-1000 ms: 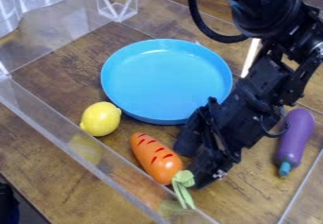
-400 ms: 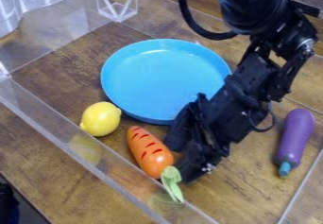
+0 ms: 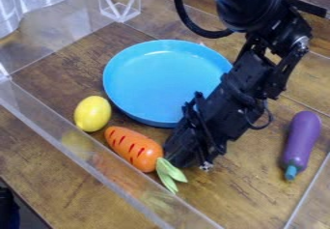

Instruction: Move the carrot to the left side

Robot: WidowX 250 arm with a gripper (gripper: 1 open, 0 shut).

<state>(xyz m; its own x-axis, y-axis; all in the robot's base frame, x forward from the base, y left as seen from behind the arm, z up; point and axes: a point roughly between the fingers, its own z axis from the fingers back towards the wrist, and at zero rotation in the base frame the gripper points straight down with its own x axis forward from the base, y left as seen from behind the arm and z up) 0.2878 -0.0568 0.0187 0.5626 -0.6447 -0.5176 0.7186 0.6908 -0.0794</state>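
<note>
The pincer [image 3: 178,163] is lowered to the desk [image 3: 252,189] at the leafy end of the carrot [image 3: 134,148]. Its jaws are pressed together. The dark fingers sit right at the light-green top [image 3: 169,175], but the camera view does not resolve whether the leaves are clamped between them or merely touched.

The carrot lies on its side on the wooden desk, near the front clear wall [image 3: 91,165] of the enclosure. Its orange body points up and to the left in the picture; its green top points down and to the right, toward the pincer. The carrot is below the blue plate [image 3: 161,76] and does not touch it.

A yellow lemon [image 3: 92,113] rests just beside the blunt orange end of the carrot, to the upper left, close to the plate rim. A purple eggplant [image 3: 300,142] lies well apart on the right side of the desk, its stem end pointing toward the front.

The black arm [image 3: 252,59] descends from the upper right, crossing over the right edge of the plate. Clear plastic walls border the desk on the left and front.
</note>
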